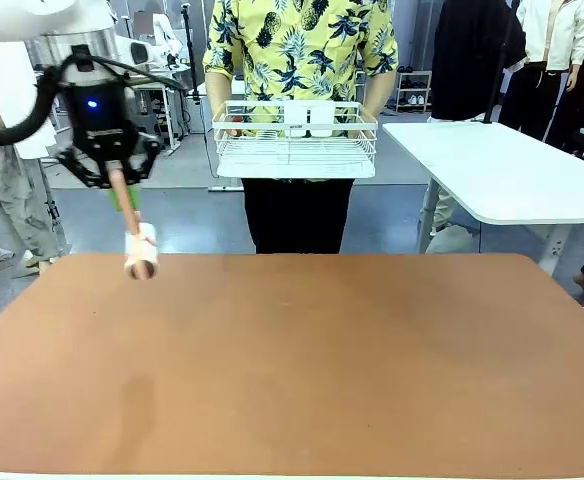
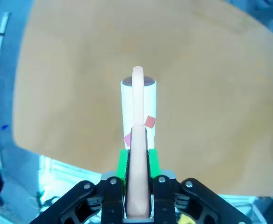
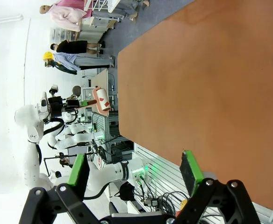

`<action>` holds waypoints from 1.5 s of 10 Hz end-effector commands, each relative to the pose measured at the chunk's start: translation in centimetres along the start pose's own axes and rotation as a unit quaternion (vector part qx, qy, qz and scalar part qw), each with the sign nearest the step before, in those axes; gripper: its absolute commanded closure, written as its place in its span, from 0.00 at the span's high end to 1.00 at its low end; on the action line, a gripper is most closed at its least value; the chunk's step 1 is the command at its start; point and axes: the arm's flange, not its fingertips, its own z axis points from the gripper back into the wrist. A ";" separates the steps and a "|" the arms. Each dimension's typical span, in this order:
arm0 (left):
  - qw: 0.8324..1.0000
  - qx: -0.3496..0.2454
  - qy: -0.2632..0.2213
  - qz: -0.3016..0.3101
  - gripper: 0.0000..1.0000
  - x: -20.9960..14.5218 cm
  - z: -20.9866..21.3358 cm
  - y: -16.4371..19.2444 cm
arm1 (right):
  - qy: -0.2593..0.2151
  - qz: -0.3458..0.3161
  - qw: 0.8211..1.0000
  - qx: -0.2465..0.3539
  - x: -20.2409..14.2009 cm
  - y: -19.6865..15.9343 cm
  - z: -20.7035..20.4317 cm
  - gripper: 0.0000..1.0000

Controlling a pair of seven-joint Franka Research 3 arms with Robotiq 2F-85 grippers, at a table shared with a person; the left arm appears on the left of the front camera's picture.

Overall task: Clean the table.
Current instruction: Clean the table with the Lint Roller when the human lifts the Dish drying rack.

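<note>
In the front frame's upper left, the left fingers (image 2: 123,164) were clamped on a peach-handled white lint roller (image 1: 140,252) above the far-left corner of the matte reddish-brown rectangular desk (image 1: 312,370), which filled the lower frame, while the right fingers (image 3: 191,169) stood apart; rolling looked about to start, and next the roll needed lowering onto the top.

The left claw (image 2: 138,156) is seen clamped tight on a pale pink handle (image 2: 138,102), with the green pads (image 2: 122,163) pressed against it on both sides. The handle is run straight up the picture and looped over a white roll (image 2: 148,100), on which two small red patches (image 2: 149,122) are stuck. The terracotta desk (image 2: 211,93) is spread out beneath. Contact between roll and desk cannot be judged.
</note>
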 end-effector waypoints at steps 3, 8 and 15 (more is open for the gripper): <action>0.995 0.065 0.053 -0.059 0.21 2.0 -0.1 2.2 | 0.001 0.006 1.000 0.003 -0.1 0.2 0.2 1.00; 0.987 0.054 0.067 -0.137 0.21 1.0 -1.5 2.4 | 0.001 0.006 1.000 0.003 -0.1 0.2 0.2 1.00; 0.991 0.059 0.068 -0.094 0.21 1.4 -1.9 2.5 | 0.001 0.006 1.000 0.003 -0.1 0.2 0.2 1.00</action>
